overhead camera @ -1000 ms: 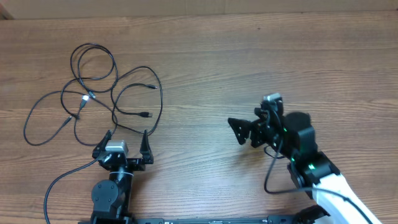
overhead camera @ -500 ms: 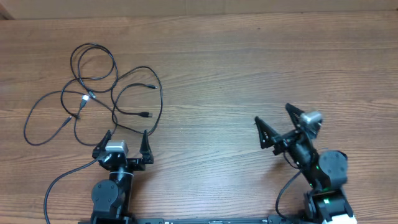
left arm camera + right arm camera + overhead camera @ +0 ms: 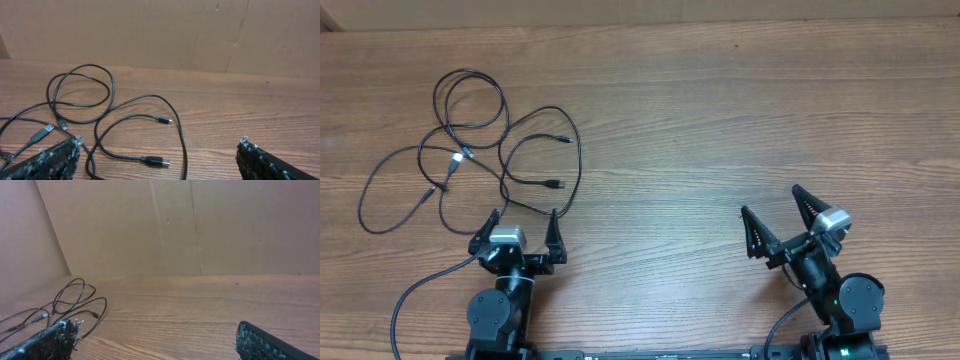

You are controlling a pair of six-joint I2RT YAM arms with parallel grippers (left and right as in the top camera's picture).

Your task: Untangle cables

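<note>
Wooden table (image 3: 720,120), tangled cables (image 3: 458,157) just beyond left pincer (image 3: 524,214)

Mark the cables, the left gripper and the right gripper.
cables (image 3: 457,158), overhead view, on the light plug tip in the tangle.
left gripper (image 3: 524,216), overhead view, midway between its open fingertips.
right gripper (image 3: 770,200), overhead view, midway between its open fingertips.

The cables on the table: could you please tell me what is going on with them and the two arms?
Two robot arms are meant to untangle the cables, which lie in overlapping loops on the left part of the wooden table. Neither arm has hold of one. The left end effector sits open at the near edge of the tangle. The right end effector is open too, well off to the right, holding nothing.
</note>
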